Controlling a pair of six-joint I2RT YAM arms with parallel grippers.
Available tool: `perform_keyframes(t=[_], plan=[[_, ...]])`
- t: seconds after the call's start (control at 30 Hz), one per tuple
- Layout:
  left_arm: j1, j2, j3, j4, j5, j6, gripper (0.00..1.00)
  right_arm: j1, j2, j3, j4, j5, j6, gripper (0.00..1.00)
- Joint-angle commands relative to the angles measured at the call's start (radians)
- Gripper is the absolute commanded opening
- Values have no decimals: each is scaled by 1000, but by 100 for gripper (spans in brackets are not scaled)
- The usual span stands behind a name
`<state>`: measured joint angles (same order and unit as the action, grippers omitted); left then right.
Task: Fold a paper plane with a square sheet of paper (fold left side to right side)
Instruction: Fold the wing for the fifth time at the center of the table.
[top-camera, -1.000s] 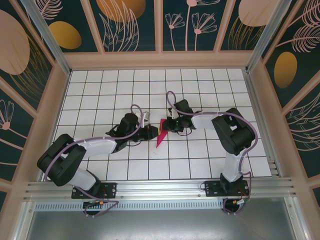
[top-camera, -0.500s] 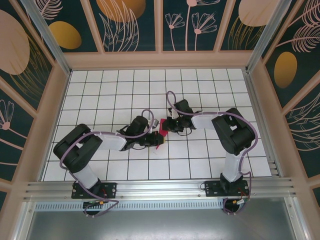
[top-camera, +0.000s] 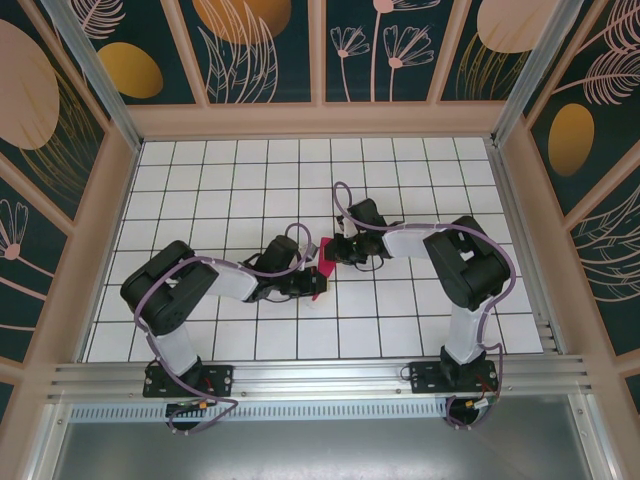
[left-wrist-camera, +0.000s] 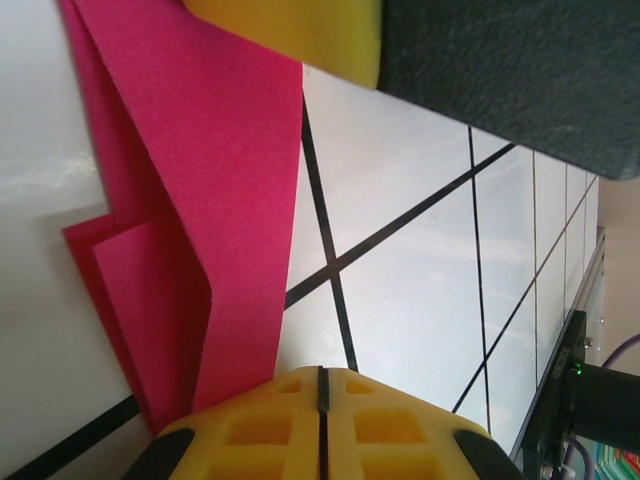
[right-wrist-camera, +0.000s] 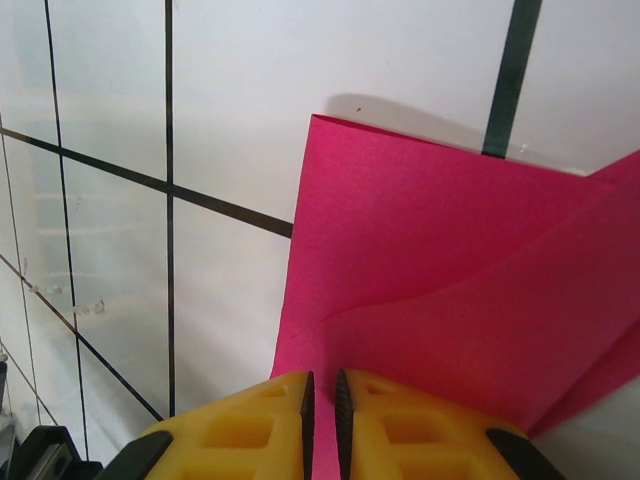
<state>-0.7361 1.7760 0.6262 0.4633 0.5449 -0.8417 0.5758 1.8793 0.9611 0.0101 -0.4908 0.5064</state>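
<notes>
The pink sheet of paper (top-camera: 324, 268) lies folded in layers with creases near the middle of the white grid table (top-camera: 250, 180). My right gripper (top-camera: 331, 252) is at its upper end. In the right wrist view the fingertips (right-wrist-camera: 321, 385) stand slightly open at an edge of the paper (right-wrist-camera: 450, 260), with pink showing in the thin gap. My left gripper (top-camera: 313, 284) covers the paper's lower end. In the left wrist view its jaws (left-wrist-camera: 322, 372) are pressed together with nothing between them, beside the paper (left-wrist-camera: 200, 180). The right gripper's yellow finger (left-wrist-camera: 300, 30) shows at the top.
Wooden side walls (top-camera: 100, 230) fence the table on three sides. An aluminium rail (top-camera: 320, 375) runs along the near edge by the arm bases. Bare tiles lie to the far side and to the right (top-camera: 420, 320).
My left arm has swung in toward the right, and its gripper has come down over the paper's lower tip, which showed before. The right arm has stayed put.
</notes>
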Motion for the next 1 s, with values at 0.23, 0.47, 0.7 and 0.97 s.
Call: perform_keyframes(t=[0.23,0.47,0.7,0.97], plan=[[-11,-14,-78,33,78,-23,11,-23,57,-3,-121,106,-17,19],[20,-173,-19,-72,26,-5,14,-23,54,-7,-120,104,-16,19],[54,-107,62,-154,24,68,15,-24,52,-10,-114,100,-14,19],[54,6,118,-152,56,100,15,-23,52,-11,-114,97,-14,19]])
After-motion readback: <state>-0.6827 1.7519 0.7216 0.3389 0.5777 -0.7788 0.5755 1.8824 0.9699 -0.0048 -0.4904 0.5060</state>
